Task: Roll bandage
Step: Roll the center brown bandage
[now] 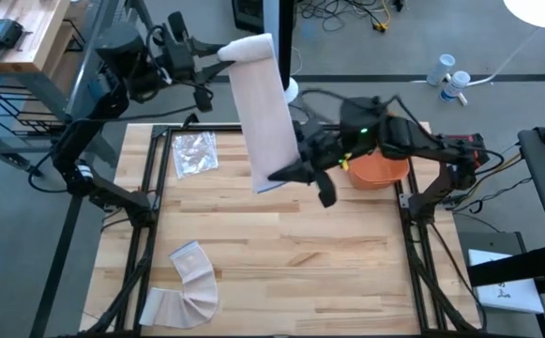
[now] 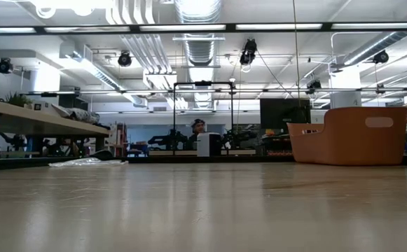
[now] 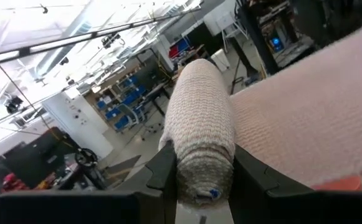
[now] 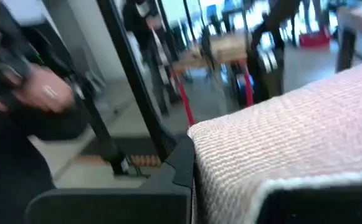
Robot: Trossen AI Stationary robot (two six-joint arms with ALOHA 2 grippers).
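Note:
A pale woven bandage hangs high over the table's far side. Its rolled end (image 1: 250,47) sits in my left gripper (image 1: 223,54), beyond the table's far edge, a little left of its middle. The unrolled strip (image 1: 267,117) runs from the roll toward the table's middle, where my right gripper (image 1: 289,175) is shut on its free end. In the left wrist view the roll (image 3: 200,124) stands between my two fingers. The low view shows neither gripper and no bandage. My left gripper pinches the roll near one end (image 3: 199,177) between its two fingers (image 3: 163,169), which lie level and along the roll. The roll is lifted clear, and the strip (image 3: 305,118) leaves it sideways. My right gripper is shut on the strip's free end (image 4: 230,155), one finger (image 4: 182,163) on either face. It comes level from the table's right. The strip hangs clear of the table and runs straight between the two grippers.
A second bandage (image 1: 192,284) lies curled on the near left of the table. A clear plastic bag (image 1: 195,152) lies at the far left. An orange bin (image 1: 382,170) stands at the far right, under my right arm. A person shows in the room behind.

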